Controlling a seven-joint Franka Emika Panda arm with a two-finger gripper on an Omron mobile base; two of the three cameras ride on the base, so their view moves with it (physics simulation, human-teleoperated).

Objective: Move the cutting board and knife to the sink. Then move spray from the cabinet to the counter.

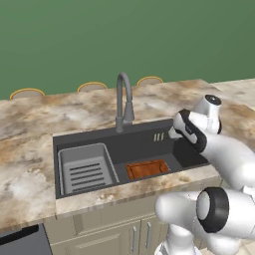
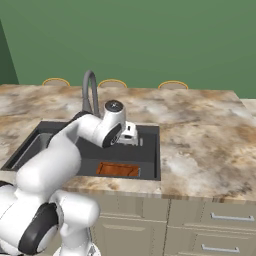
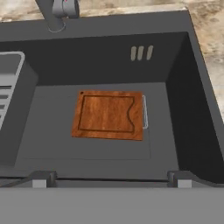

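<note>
Hovering over the sink (image 1: 164, 130), I hold my claw (image 3: 111, 180) spread wide with nothing between its tips. In the hand view the two dark fingertips (image 3: 43, 178) stand well apart at the bottom, above the near wall of the basin.

The cutting board (image 3: 109, 115) lies flat on the sink's dark floor, below me, grooved border up. A thin pale handle (image 3: 145, 112) shows along its right edge. From the left base view the cutting board (image 1: 147, 169) shows just above the front rim of the basin, just right of the grey drainer tray (image 1: 87, 168) that fills the basin's left part. From the right base view the board (image 2: 118, 169) again shows just above the near rim of the sink (image 2: 150, 150).

The grey faucet (image 1: 124, 102) rises from the far rim, arching over the basin. Three small overflow slots (image 3: 141, 53) mark the far wall. The marbled counter (image 2: 200, 135) surrounds the sink, with beige cupboard doors (image 1: 124, 236) below. My gripper (image 2: 129, 134) hangs over the basin's near right part.
</note>
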